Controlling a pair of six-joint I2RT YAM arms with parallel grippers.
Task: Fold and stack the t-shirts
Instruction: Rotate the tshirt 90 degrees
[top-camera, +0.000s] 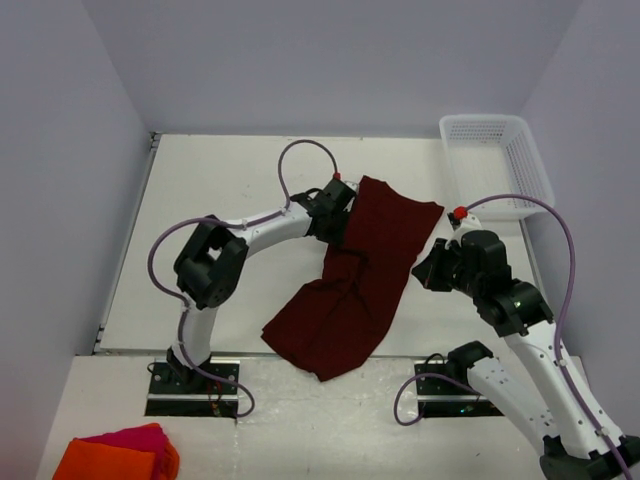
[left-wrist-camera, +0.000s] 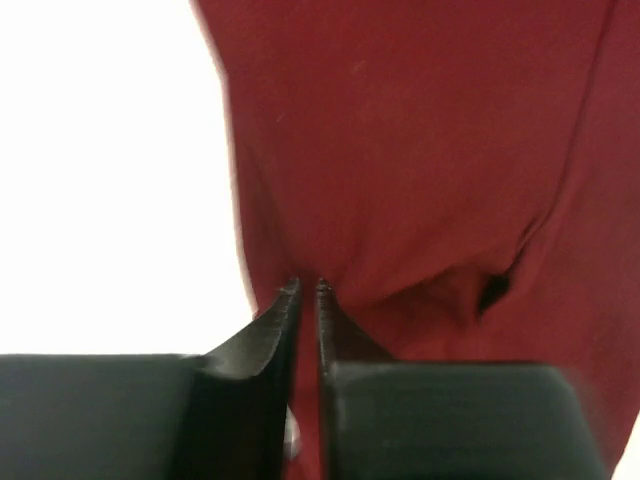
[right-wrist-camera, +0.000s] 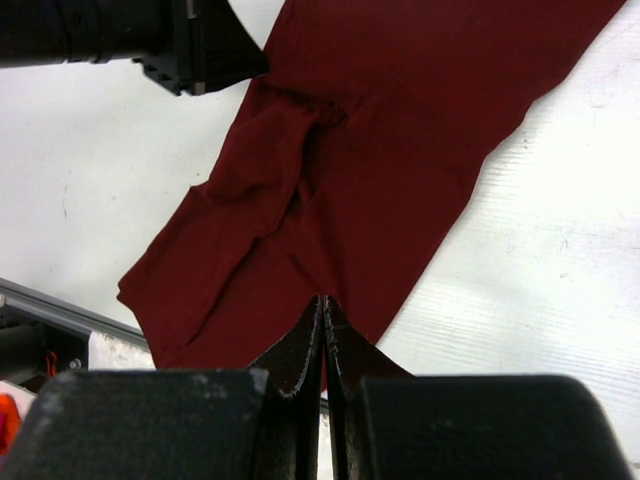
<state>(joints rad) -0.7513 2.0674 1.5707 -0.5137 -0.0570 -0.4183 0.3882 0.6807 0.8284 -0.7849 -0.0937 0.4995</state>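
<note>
Both arms reach inward over the bench (top-camera: 215, 180), left fingers (left-wrist-camera: 268, 345) nearly closed at the maroon t-shirt (top-camera: 350, 295) edge, right fingers clenched on nothing beside it.

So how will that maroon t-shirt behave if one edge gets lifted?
Probably floppy: the t-shirt puckers near the left pincer. Likely light, since it lies thin and flat on the table. It may drag and bunch rather than slide whole.
</note>
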